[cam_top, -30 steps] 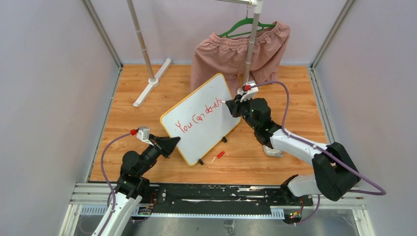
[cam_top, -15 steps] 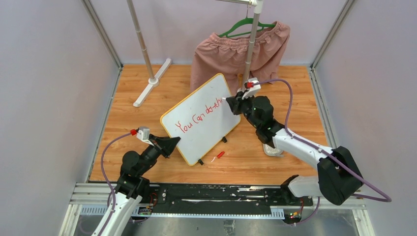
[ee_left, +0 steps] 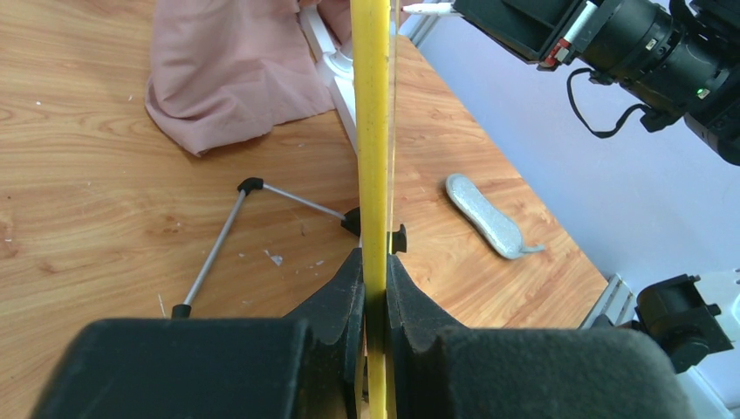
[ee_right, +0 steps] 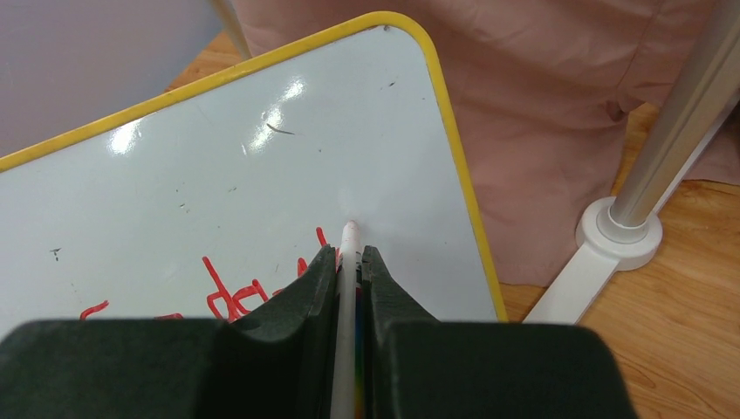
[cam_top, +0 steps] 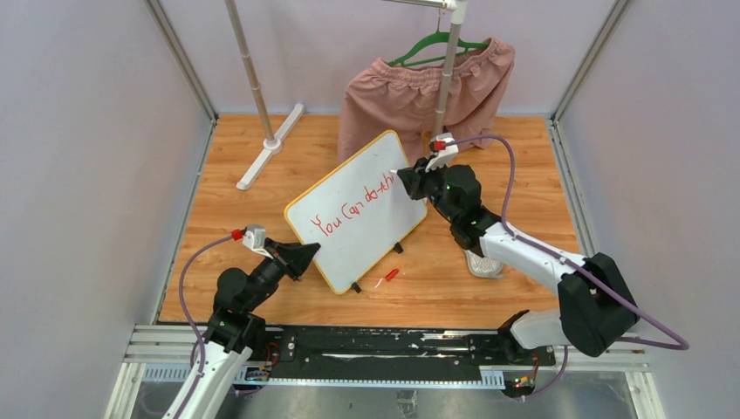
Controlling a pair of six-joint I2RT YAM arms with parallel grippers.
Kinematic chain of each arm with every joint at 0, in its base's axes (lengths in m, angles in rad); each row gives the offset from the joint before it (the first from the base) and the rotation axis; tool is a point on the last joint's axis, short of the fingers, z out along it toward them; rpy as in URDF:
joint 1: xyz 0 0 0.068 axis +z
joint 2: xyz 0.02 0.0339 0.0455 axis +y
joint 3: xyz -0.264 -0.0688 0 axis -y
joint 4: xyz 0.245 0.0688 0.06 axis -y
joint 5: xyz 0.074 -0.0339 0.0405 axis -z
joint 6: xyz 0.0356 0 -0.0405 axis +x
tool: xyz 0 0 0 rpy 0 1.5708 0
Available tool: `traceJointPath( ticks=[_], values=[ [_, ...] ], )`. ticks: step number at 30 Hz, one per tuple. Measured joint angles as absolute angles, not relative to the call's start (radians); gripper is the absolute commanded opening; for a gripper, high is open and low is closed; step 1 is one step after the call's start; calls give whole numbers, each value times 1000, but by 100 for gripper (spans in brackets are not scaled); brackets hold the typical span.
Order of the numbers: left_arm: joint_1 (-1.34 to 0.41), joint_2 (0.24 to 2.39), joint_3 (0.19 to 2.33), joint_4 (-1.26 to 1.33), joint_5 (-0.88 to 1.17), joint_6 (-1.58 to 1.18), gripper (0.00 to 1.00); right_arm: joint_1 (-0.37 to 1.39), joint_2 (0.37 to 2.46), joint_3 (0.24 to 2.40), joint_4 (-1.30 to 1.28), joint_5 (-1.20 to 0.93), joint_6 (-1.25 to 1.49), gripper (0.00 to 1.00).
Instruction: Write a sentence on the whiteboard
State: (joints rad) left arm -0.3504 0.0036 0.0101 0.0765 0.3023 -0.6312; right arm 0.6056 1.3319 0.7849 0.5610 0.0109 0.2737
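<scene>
Whiteboard [cam_top: 358, 209] is propped tilted mid-worktop [cam_top: 244, 218], its near-left edge clamped by left jaws. Marker [ee_right: 348, 262] is pinched in right jaws, tip at red sentence [cam_top: 353, 208] right end, shifted slightly left and farther than before.

Glossy whiteboard [ee_right: 218, 175], wood-grain table [cam_top: 236, 209]

Yellow-framed whiteboard with red writing, centre of the top view

The whiteboard [cam_top: 365, 243] is a white rectangle with rounded corners and a thin yellow-orange frame. It sits turned diagonally, its long sides running from lower left to upper right. In the left wrist view it appears edge-on as a narrow yellow strip. The sentence [cam_top: 352, 209] is one line of red handwriting across the middle, reading "You Can do", and its last letters are unclear.
</scene>
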Motion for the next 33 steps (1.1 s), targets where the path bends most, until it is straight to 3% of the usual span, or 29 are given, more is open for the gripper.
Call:
traceJointPath(
  ticks=[33],
  values=[
    [-350, 4, 10, 77, 302, -631, 0, 585, 1284, 767, 560, 17, 278, 0]
  ],
)
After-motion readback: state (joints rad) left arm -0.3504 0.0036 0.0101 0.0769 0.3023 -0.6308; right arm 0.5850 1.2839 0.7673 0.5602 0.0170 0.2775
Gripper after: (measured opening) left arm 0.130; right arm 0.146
